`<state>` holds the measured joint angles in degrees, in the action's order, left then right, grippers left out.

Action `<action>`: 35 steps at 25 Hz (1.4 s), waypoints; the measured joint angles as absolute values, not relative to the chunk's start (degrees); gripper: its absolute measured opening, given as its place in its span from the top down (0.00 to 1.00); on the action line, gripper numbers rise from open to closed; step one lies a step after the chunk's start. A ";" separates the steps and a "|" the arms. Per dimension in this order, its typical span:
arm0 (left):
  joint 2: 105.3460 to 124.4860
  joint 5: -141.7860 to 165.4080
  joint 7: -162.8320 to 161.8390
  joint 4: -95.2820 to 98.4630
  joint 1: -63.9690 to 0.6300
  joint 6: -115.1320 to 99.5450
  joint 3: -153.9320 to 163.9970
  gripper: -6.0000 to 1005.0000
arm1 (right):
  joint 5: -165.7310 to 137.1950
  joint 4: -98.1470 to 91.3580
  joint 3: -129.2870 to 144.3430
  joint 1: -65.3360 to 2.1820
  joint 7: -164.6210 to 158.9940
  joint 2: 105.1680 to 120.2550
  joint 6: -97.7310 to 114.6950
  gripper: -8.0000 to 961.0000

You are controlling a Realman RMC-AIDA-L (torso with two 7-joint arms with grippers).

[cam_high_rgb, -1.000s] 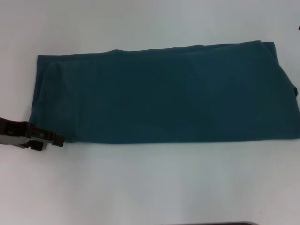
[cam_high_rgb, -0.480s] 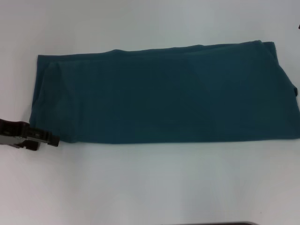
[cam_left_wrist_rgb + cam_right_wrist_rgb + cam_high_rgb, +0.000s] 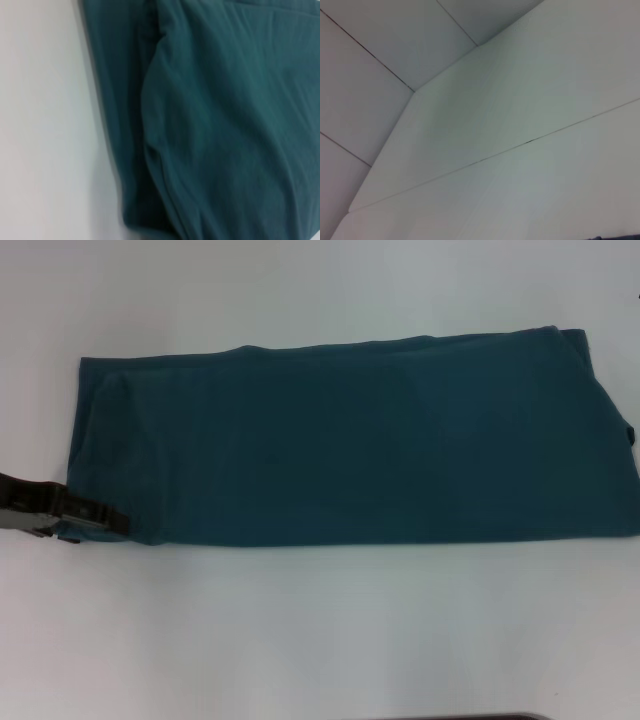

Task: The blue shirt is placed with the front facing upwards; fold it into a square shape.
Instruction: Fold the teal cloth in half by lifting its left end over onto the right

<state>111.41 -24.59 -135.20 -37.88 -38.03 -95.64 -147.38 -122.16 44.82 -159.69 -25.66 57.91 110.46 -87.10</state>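
A: Down at eight o'clock on the white table (image 3: 320,640), the left gripper (image 3: 118,524) has slid back leftward and a touch toward the far side, its tip now meeting the near-left corner of the blue shirt (image 3: 350,440).

B: Clenched or released?

A: Released. The shirt lies centre as a long band, plain side up; I'd judge a corner pickup comes next.

B: Right gripper? Containers?

A: Out of sight; no containers.

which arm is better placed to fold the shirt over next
Left, probably. The left gripper sits at the near left corner of the shirt, which lies as a long strip on the table. The right gripper is out of the head view.
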 joint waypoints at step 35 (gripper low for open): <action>111.46 -24.71 -135.43 -37.99 -40.89 -94.17 -145.11 0.12 | -122.17 44.82 -159.69 -25.41 58.01 110.47 -87.37 0.21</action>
